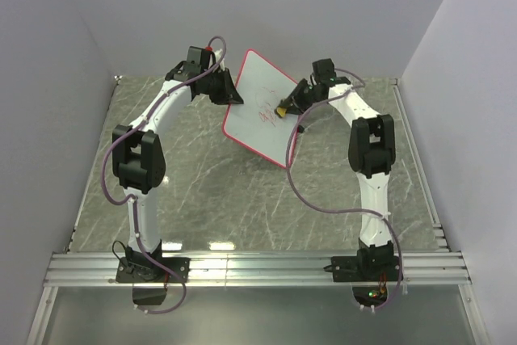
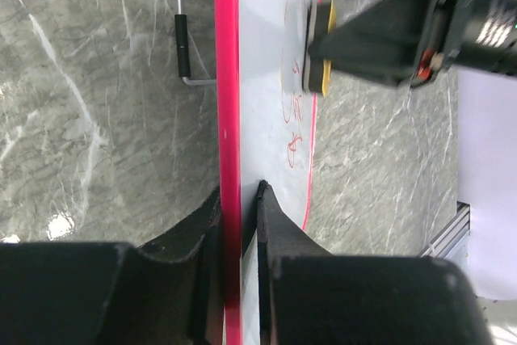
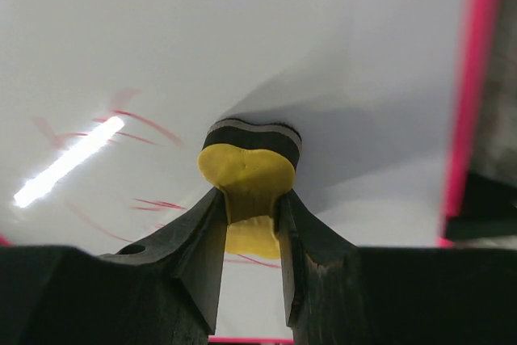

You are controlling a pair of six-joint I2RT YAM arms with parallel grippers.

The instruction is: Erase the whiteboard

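Left hand clamps the whiteboard at its edge; right hand grips the yellow eraser, apparently pressed against red scribbles.

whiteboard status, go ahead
Left tool shut on whiteboard rim, board tilted. Right tool shut on eraser, pad against board. Red scribbles not yet wiped. Wire stand behind the board.

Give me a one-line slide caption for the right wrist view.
Right gripper holds the yellow eraser against the whiteboard, red scribbles beside it.
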